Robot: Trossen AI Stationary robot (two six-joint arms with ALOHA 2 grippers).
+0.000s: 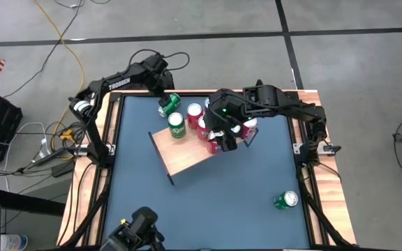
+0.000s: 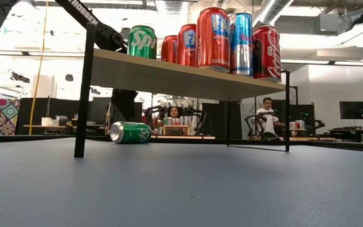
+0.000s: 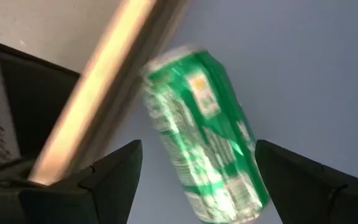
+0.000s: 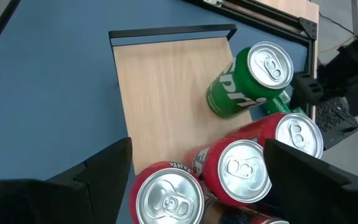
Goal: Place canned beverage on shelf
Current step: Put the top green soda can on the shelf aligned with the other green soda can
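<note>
A green can (image 3: pixel 204 137) lies on its side on the blue tabletop near the far edge, behind the shelf (image 1: pixel 187 155); it also shows in the low view (image 2: pixel 130 132). My left gripper (image 3: pixel 199 146) is open and slants down over it, one finger on either side with a gap to each (image 1: pixel 165 104). The shelf, a light wood board on thin black legs (image 2: pixel 181 75), carries an upright green can (image 1: pixel 178 125) and several upright red cans (image 1: pixel 195 113). My right gripper (image 4: pixel 199 144) hangs open above those cans (image 1: pixel 222 145), with nothing between its fingers.
A second green can (image 1: pixel 285 200) stands on the tabletop near the right front. The table's wooden rim (image 3: pixel 98 99) runs just beyond the lying can. The shelf's front left part (image 4: pixel 160 93) is bare board. People sit in the room beyond the table (image 2: pixel 266 110).
</note>
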